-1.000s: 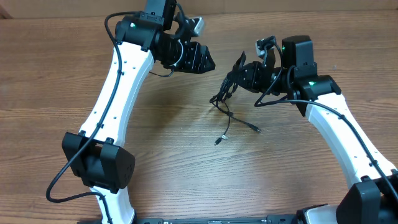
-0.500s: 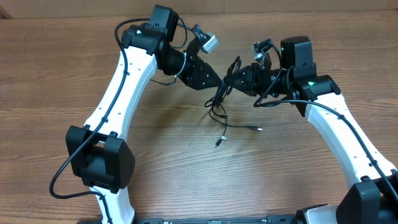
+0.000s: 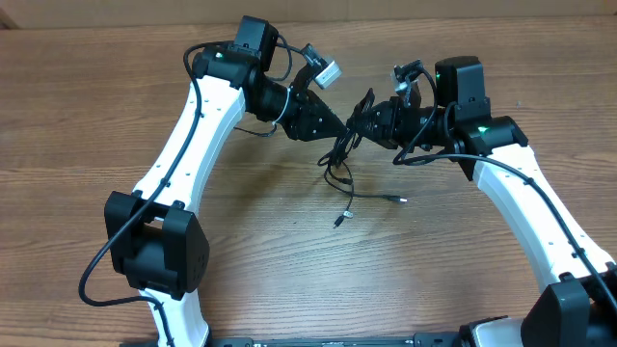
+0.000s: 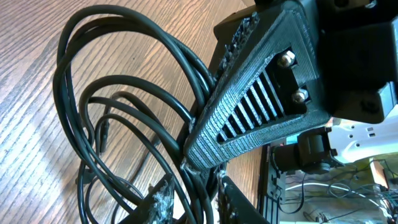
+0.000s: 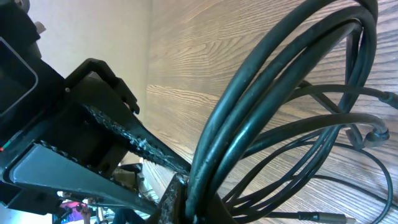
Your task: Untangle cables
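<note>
The cables (image 3: 339, 154) are a tangle of thin black cords held up over the middle of the table, with loops hanging to the wood. Two plug ends lie on the table, one (image 3: 337, 221) below the bundle and one (image 3: 399, 200) to its right. My right gripper (image 3: 363, 111) is shut on the top of the bundle; in the right wrist view the cords (image 5: 280, 81) run between its fingers (image 5: 176, 194). My left gripper (image 3: 335, 126) is at the bundle from the left. In the left wrist view its fingers (image 4: 163, 202) stand apart with cords (image 4: 124, 93) between them, right against the right gripper's ribbed finger (image 4: 261, 106).
The wooden table (image 3: 289, 260) carries only the cables. The two grippers are nearly touching each other above it. Thick black arm wires run along both white arms, left (image 3: 193, 145) and right (image 3: 540, 202).
My left arm has moved slightly right and toward the near side until its gripper reached the held bundle. The right gripper has stayed put, still holding the cables; the loops shifted slightly.
</note>
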